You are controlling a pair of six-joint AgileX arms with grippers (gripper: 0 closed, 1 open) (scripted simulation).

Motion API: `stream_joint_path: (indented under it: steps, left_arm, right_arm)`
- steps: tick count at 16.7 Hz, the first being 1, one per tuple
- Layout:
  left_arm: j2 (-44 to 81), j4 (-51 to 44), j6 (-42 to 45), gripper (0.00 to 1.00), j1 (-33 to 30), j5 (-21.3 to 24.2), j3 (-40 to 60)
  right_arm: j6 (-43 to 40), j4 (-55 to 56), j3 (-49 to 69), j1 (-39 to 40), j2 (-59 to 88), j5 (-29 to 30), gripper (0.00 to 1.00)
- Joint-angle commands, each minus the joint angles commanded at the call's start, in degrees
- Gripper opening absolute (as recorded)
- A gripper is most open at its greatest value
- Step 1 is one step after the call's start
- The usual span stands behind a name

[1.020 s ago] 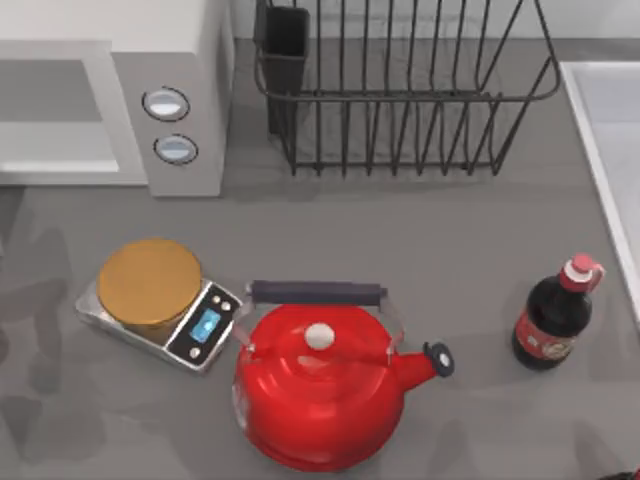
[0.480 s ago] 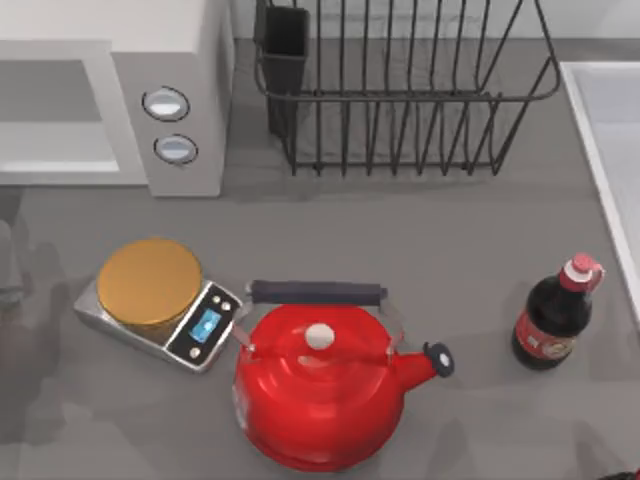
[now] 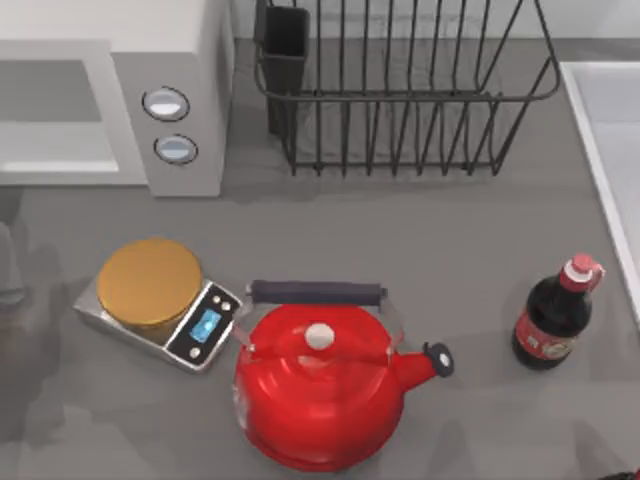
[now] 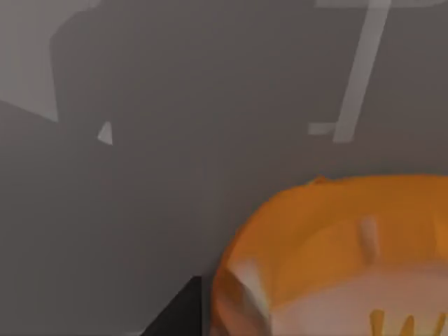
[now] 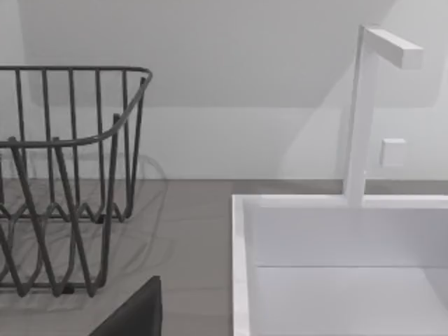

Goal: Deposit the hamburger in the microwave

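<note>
The hamburger (image 4: pixel 336 259), orange-tan and rounded, looms very close in the left wrist view over a plain grey surface. My left gripper (image 4: pixel 183 313) is shut on it, with a dark fingertip (image 4: pixel 175 318) showing beside the bun. The microwave (image 3: pixel 185 60) stands at the table's back left. Its light cavity is open toward the front and two round dials sit on its side panel. My right gripper (image 5: pixel 136 315) shows as a dark corner in the right wrist view, facing the dish rack and sink.
A kitchen scale (image 3: pixel 160 305) with a golden disc sits front left, beside a big red kettle (image 3: pixel 320 390). A black wire dish rack (image 3: pixel 400 90) stands at the back. A dark bottle (image 3: pixel 552 318) is at the right, near the white sink (image 5: pixel 343 266) and faucet (image 5: pixel 364 105).
The soft shadows on the table's left side have shifted a little. The scale, kettle, bottle and rack have not moved.
</note>
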Motion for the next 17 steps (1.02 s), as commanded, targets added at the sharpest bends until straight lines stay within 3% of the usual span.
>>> stream_joint_path:
  steps: [7, 15, 17]
  left_arm:
    - [0.0, 0.0, 0.0, 0.02, 0.0, 0.0, 0.0]
    - [0.0, 0.0, 0.0, 0.0, 0.0, 0.0, 0.0]
    - [-3.7, -4.56, -1.26, 0.0, -0.15, 0.2, 1.48]
  right_arm:
    - [0.0, 0.0, 0.0, 0.0, 0.0, 0.0, 1.0]
    - [0.0, 0.0, 0.0, 0.0, 0.0, 0.0, 1.0]
    - [0.0, 0.0, 0.0, 0.0, 0.0, 0.0, 1.0]
